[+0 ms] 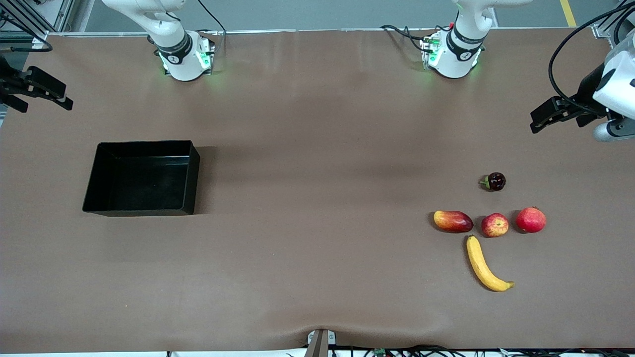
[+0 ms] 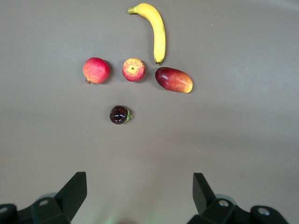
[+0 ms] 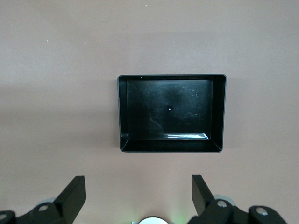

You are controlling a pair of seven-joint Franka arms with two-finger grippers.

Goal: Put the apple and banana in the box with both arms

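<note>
Lying loose: one apple (image 1: 494, 225), one banana (image 1: 485, 265), one mango, one pomegranate, one small dark fruit; one box (image 1: 141, 210) empty.

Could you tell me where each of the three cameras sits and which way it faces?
Front view: high across the table, facing both arm bases; left hand, right hand, box.
Left wrist view: above the fruit, looking down; apple, banana, own open fingertips.
Right wrist view: above the box; own open fingertips.
Front and left wrist views share the fruit; front and right wrist, the box.

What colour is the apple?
Red with yellow streaks; the apple shows best in the left wrist view.
</note>
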